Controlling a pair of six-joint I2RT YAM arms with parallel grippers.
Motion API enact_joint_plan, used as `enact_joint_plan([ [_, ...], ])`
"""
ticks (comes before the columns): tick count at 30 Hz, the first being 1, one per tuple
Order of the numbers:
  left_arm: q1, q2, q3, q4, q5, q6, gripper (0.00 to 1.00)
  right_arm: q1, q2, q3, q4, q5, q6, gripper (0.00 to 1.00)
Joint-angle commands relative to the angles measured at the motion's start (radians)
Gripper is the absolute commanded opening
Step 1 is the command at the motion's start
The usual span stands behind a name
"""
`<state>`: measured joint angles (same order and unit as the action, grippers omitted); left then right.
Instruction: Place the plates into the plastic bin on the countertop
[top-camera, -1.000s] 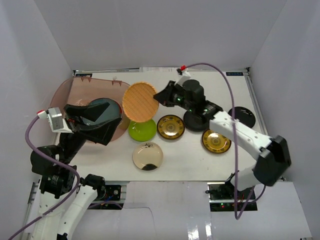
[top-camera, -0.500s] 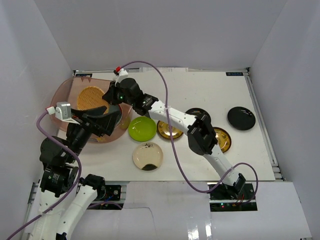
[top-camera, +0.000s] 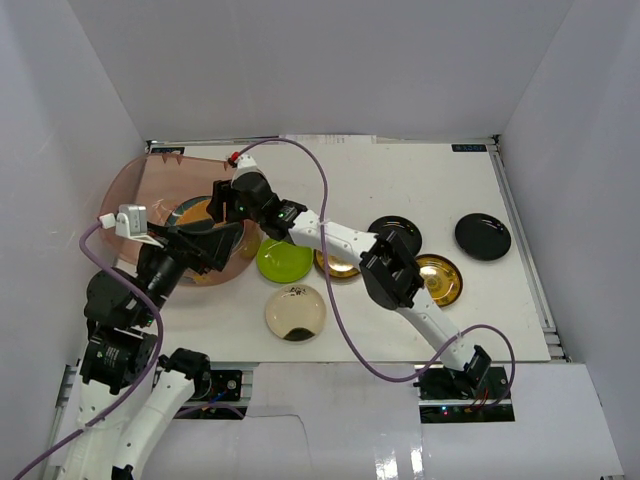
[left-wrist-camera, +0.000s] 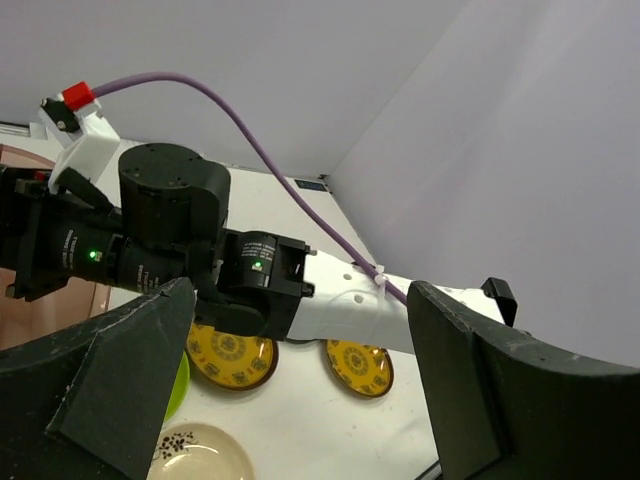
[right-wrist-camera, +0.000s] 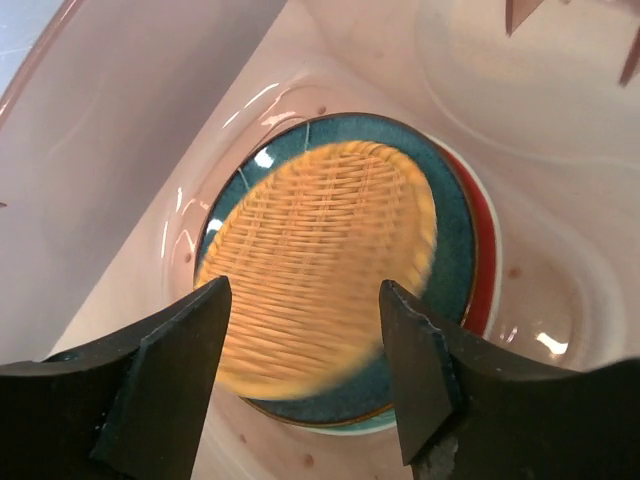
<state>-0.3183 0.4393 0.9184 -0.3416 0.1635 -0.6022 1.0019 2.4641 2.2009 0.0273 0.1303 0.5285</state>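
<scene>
My right gripper (right-wrist-camera: 305, 370) hangs open inside the plastic bin (right-wrist-camera: 150, 120), and nothing is between its fingers. Just under it a woven tan plate (right-wrist-camera: 320, 250), blurred, lies loose on a teal plate (right-wrist-camera: 455, 225) with a red-rimmed plate (right-wrist-camera: 484, 250) beneath. From above, the right gripper (top-camera: 216, 204) reaches across into the bin (top-camera: 150, 185). My left gripper (top-camera: 212, 246) stands open and empty at the bin's near right side. On the countertop (top-camera: 440, 180) lie a lime green plate (top-camera: 283, 258), two gold plates (top-camera: 438, 278) (left-wrist-camera: 230, 358), two black plates (top-camera: 483, 236) (top-camera: 397, 230) and a cream plate (top-camera: 295, 312).
The right arm (top-camera: 330, 238) stretches over the lime green plate and one gold plate, and its purple cable (top-camera: 325, 190) loops above the table. White walls close in the countertop on three sides. In the left wrist view the right arm's wrist (left-wrist-camera: 200, 250) fills the space ahead of the left fingers.
My right arm swung left from mid-table into the bin with the woven plate, then opened and let it go onto the teal plate. The left gripper sank slightly by the bin.
</scene>
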Motion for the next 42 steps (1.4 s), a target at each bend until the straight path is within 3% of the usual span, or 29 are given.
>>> enact_joint_plan([
  [1, -0.005, 0.01, -0.021, -0.04, -0.001, -0.022, 0.98, 0.012, -0.143, -0.013, 0.088, 0.071, -0.062, 0.68],
  [5, -0.005, 0.015, -0.084, -0.082, 0.056, -0.053, 0.98, 0.0, -0.422, -0.274, 0.16, 0.127, -0.114, 0.66],
  [8, -0.005, 0.021, -0.154, -0.083, 0.117, -0.099, 0.95, -0.035, -0.656, -0.612, 0.233, 0.124, -0.105, 0.58],
  [12, -0.005, 0.099, -0.24, -0.047, 0.27, -0.148, 0.86, -0.103, -0.951, -1.127, 0.28, 0.103, -0.096, 0.29],
  [15, -0.014, 0.188, -0.323, -0.031, 0.379, -0.159, 0.78, -0.149, -1.184, -1.373, 0.252, 0.101, -0.047, 0.12],
  [19, -0.062, 0.211, -0.391, -0.083, 0.315, -0.14, 0.67, -0.193, -1.511, -1.752, 0.177, 0.077, 0.033, 0.11],
  [22, -0.131, 0.255, -0.409, -0.163, 0.181, -0.152, 0.63, -0.209, -1.689, -1.884, 0.05, 0.107, 0.079, 0.21],
  [24, -0.221, 0.317, -0.409, -0.198, 0.015, -0.192, 0.62, -0.232, -1.763, -1.92, -0.009, 0.146, 0.12, 0.32],
  [28, -0.367, 0.387, -0.415, -0.235, -0.258, -0.286, 0.69, -0.269, -1.887, -1.959, -0.095, 0.176, 0.148, 0.42],
  [33, -0.462, 0.53, -0.423, -0.237, -0.436, -0.35, 0.72, -0.321, -1.84, -1.914, -0.102, 0.21, 0.087, 0.44],
  [37, -0.476, 0.562, -0.432, -0.237, -0.51, -0.384, 0.7, -0.352, -1.687, -1.86, -0.04, 0.141, 0.048, 0.45],
  [42, -0.478, 0.608, -0.464, -0.147, -0.483, -0.378, 0.69, -0.355, -1.519, -1.834, 0.175, 0.048, 0.077, 0.48],
])
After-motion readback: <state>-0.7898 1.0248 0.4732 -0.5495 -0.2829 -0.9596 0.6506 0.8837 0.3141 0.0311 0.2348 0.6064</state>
